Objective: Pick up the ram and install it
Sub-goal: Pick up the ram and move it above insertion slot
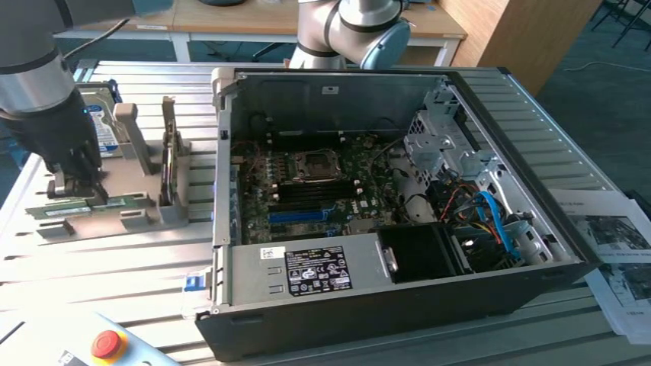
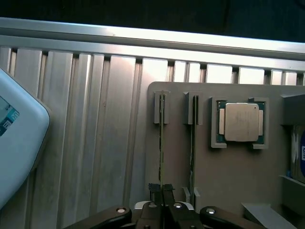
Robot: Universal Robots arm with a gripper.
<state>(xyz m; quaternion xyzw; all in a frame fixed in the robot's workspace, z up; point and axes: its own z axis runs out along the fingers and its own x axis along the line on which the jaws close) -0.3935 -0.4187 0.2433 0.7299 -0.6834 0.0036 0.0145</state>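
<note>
The ram [image 1: 114, 203] is a thin green stick held on edge just above a slot of the grey holder [image 1: 142, 217] at the exterior view's left. My gripper [image 1: 78, 191] is lifting it up, its dark fingers pressed together on the stick's top edge. In the wrist view the ram [image 2: 161, 143] runs away from the gripper [image 2: 162, 191], which is shut on its near end, and the far end is above the holder's notch. The open computer case [image 1: 478, 84] lies to the exterior view's right, with the motherboard's slots [image 1: 305, 200] exposed.
A second thin stick [image 2: 192, 143] stands parallel in the neighbouring slot. A square silver processor [image 2: 240, 121] and a blue-labelled hard drive [image 1: 102, 126] also rest in the holder. A white pendant with a red button [image 1: 107, 345] lies near the front edge. Papers [image 1: 615, 236] lie right of the case.
</note>
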